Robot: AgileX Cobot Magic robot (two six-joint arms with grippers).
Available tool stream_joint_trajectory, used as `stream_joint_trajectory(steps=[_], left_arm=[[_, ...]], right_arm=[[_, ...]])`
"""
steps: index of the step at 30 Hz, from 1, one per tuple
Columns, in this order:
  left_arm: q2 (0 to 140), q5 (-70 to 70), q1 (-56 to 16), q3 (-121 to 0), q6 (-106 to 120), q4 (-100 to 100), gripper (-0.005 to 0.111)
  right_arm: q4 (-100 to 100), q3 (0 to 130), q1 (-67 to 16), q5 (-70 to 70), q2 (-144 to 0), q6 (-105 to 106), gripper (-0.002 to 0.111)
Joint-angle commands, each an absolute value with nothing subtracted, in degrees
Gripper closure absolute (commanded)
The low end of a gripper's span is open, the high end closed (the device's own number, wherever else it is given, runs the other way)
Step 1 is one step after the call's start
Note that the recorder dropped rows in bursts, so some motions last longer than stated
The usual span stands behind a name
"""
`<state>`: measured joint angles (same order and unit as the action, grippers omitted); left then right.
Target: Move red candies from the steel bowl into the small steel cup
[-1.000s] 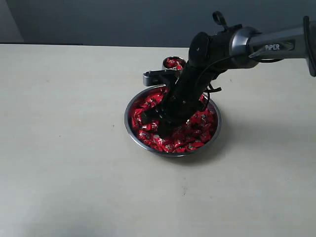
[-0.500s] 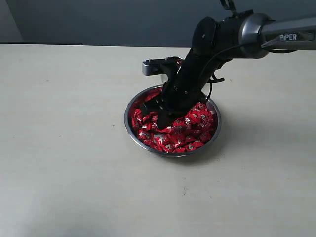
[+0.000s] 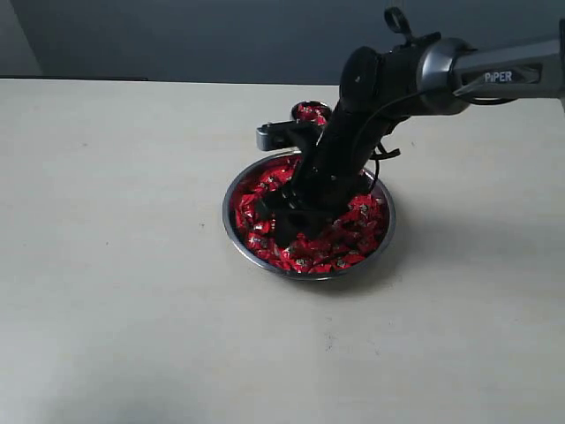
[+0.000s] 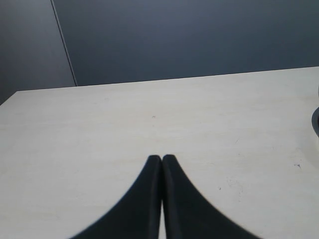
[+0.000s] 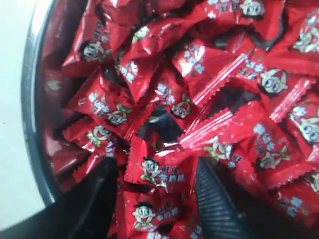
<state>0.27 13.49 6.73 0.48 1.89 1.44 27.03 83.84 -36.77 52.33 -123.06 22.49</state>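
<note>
The steel bowl (image 3: 231, 231) sits mid-table, heaped with red candies (image 3: 353, 234). Just behind it stands the small steel cup (image 3: 309, 112), with red candies showing at its top. My right gripper (image 3: 287, 221) points down into the bowl's left half. In the right wrist view its jaws (image 5: 155, 174) stand open, pushed into the pile, with a red candy (image 5: 159, 172) lying between the fingers near the bowl's rim (image 5: 31, 99). My left gripper (image 4: 162, 158) is shut on nothing above bare table and does not appear in the exterior view.
The pale tabletop (image 3: 115, 265) spreads wide around the bowl. A dark wall (image 3: 177, 35) runs behind the far edge. The right arm (image 3: 494, 75) reaches in from the upper right, crossing above the bowl's back rim beside the cup.
Half a second ago the right gripper was lifted and hid the cup. It has come back down into the candies, and the cup shows again.
</note>
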Motion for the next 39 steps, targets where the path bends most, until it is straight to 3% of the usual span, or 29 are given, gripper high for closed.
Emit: stream_joint_trajectory(steps=[1, 4, 6, 10, 24, 30, 39], left_arm=[[0.00, 13.22, 6.85, 0.00, 1.68, 1.55, 0.106], [0.00, 13.22, 6.85, 0.00, 1.68, 1.55, 0.106], [0.00, 13.22, 6.85, 0.00, 1.68, 1.55, 0.106], [0.00, 13.22, 6.85, 0.00, 1.68, 1.55, 0.106], [0.00, 13.22, 6.85, 0.00, 1.68, 1.55, 0.106], [0.00, 13.22, 6.85, 0.00, 1.68, 1.55, 0.106], [0.00, 13.22, 6.85, 0.00, 1.68, 1.55, 0.106]], right_arm=[[25.99, 83.67, -36.67, 52.35, -124.54, 22.29, 0.060], [25.98, 83.67, -36.67, 52.45, -124.78, 22.29, 0.061], [25.98, 83.67, -36.67, 52.86, -124.78, 22.29, 0.071], [25.98, 83.67, -36.67, 55.00, -124.68, 22.29, 0.108], [25.98, 83.67, -36.67, 56.01, -118.10, 22.29, 0.108], [25.88, 84.09, -36.26, 50.08, -114.40, 22.14, 0.108], [23.99, 99.91, -29.59, 50.25, -118.35, 13.54, 0.108]])
